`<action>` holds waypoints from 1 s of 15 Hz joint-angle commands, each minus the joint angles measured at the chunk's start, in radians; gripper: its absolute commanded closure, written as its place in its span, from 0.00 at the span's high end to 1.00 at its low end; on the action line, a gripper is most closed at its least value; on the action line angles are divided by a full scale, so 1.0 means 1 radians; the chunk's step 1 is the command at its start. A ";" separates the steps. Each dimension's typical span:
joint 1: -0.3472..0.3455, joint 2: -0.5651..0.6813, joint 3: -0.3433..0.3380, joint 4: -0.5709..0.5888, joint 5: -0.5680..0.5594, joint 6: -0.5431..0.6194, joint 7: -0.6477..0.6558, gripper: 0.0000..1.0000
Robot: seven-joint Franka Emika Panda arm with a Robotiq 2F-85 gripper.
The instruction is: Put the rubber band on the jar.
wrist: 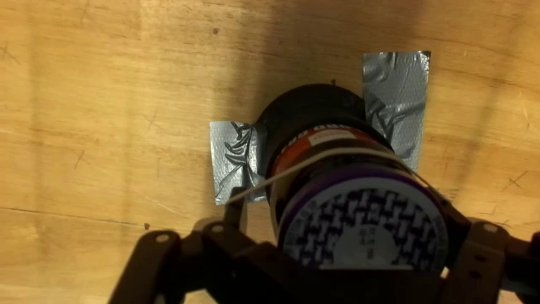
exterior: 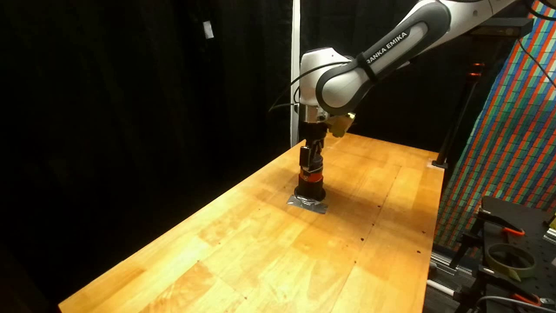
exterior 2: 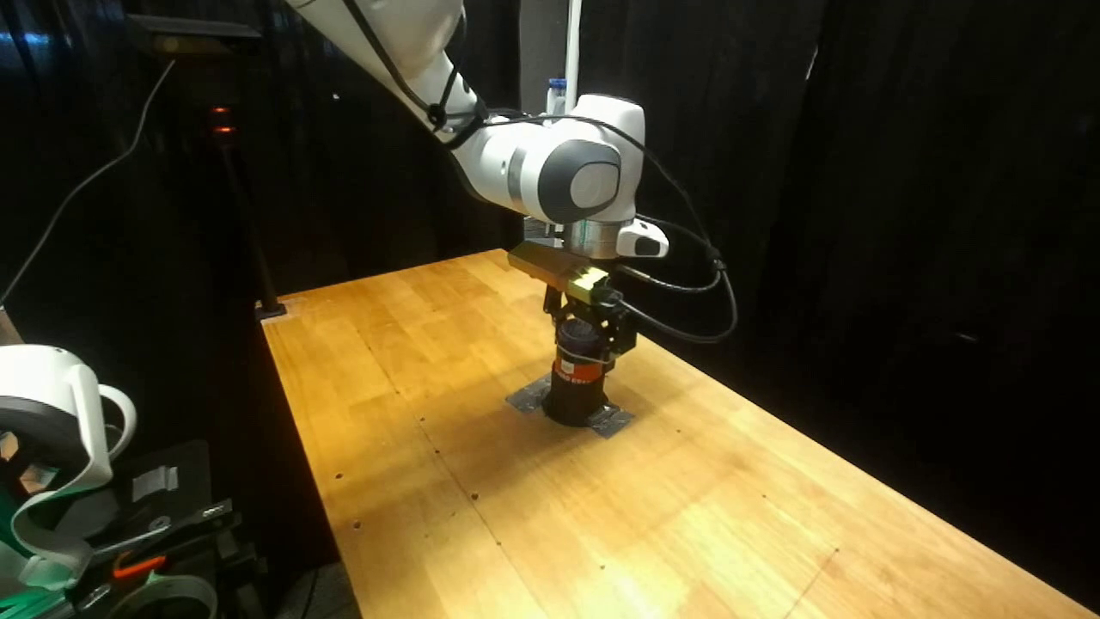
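We are seeing the rubber band passing below the lid of the jar; whether it is touching the jar, we are not managing to tell. The jaws of the gripper are standing wide, at opposite sides of the jar, holding the band stretched. We are judging it light, soft and springy, so we are favouring a hold from inside its loop. Its long axis is running across the jar, from jaw to jaw; the jar is standing upright, lid pointing up.
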 commanded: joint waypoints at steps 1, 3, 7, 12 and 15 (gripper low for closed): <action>0.022 0.023 -0.015 0.053 -0.042 0.000 -0.007 1.00; 0.029 0.034 -0.015 0.072 -0.060 0.000 -0.009 1.00; 0.034 0.047 -0.012 0.090 -0.075 -0.015 -0.012 1.00; 0.016 0.031 0.008 0.065 -0.045 -0.122 -0.040 1.00; 0.013 -0.008 0.014 0.033 -0.043 -0.147 -0.055 0.81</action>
